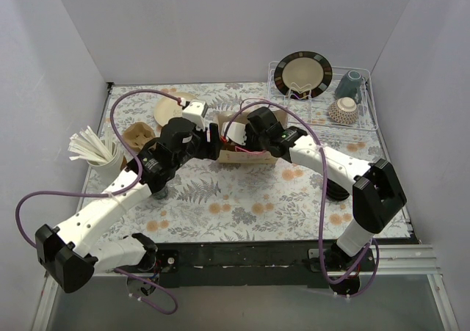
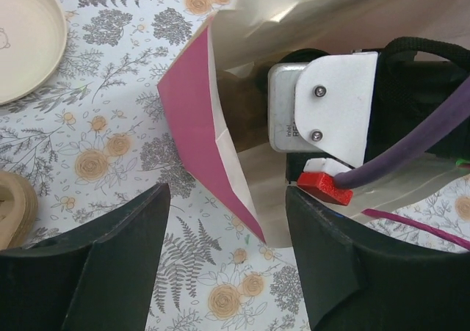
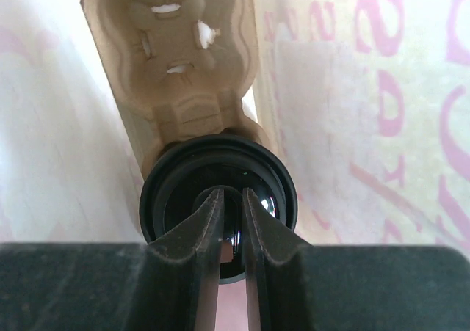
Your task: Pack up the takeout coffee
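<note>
so the right gripper (image 3: 231,199) is shut over the middle of the small black lidded cup (image 3: 183,173), I'd guess to seat it in the brown cardboard carrier (image 3: 176,52); left gripper (image 2: 224,199) gapes empty around the pink paper bag (image 2: 202,136) edge.

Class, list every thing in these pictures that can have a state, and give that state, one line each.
Bag, open, right arm reaching inside.
Coffee, lidded, inside the bag at the end of the carrier.
Left gripper, jaws open, bag's edge between them.
Right gripper, jaws apparently closed over the coffee's lid.
Plate, upright in the rack.
</note>
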You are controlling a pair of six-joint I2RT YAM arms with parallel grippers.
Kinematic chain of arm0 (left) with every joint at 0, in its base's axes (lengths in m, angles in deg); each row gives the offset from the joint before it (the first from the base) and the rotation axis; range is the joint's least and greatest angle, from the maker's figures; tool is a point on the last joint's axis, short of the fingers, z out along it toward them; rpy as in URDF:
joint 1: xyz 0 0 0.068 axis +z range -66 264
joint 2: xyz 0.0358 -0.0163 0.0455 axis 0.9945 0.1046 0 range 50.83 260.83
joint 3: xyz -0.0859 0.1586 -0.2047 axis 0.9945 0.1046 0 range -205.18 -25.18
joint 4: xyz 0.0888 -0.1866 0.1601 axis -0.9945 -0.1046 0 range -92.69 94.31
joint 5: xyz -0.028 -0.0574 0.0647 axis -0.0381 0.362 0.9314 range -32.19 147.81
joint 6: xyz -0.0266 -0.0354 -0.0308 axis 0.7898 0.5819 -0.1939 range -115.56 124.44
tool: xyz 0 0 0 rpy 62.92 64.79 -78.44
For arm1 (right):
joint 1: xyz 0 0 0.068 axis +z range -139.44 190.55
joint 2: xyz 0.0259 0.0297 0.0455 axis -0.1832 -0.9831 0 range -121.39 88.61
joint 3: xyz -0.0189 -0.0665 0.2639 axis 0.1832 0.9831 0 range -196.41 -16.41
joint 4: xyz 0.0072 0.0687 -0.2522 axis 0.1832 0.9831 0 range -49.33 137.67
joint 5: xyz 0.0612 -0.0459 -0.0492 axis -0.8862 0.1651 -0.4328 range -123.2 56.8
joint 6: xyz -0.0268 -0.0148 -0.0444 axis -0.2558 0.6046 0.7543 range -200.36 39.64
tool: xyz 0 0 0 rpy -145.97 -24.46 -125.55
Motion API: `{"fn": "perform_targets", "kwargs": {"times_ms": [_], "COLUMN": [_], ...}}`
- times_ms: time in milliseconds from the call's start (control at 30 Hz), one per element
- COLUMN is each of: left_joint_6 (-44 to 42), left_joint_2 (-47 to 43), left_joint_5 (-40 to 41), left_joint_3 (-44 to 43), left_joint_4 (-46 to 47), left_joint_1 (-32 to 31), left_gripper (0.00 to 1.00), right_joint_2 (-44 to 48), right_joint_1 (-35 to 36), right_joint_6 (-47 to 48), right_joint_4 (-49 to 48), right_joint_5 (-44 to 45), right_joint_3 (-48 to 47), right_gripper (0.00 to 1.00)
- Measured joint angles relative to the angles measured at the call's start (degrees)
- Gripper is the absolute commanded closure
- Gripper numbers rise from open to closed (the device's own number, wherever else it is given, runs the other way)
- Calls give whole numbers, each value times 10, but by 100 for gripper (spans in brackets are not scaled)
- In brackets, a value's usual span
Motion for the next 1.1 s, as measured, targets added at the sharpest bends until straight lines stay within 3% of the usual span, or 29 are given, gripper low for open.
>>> {"fn": "perform_targets", "kwargs": {"times_ms": [400,700,1100], "left_joint_6": [4,5,2], "left_joint_2": [24,19,10], "left_joint_5": [52,52,118], "left_joint_3": [-70,-123,-119], "left_joint_4": [-7,42,41], "left_joint_1": [7,28,38], "left_gripper": [25,24,24], "right_joint_2": [-5,-7,-30], "right_joint_1": [-17,-34,-43], "right_joint_6": [-8,-13,-21], "right_joint_4": [0,-3,-5], "right_joint_5": [-2,-11,-16], "right_joint_3": [-39,-64,-99], "right_gripper": [75,75,75]}}
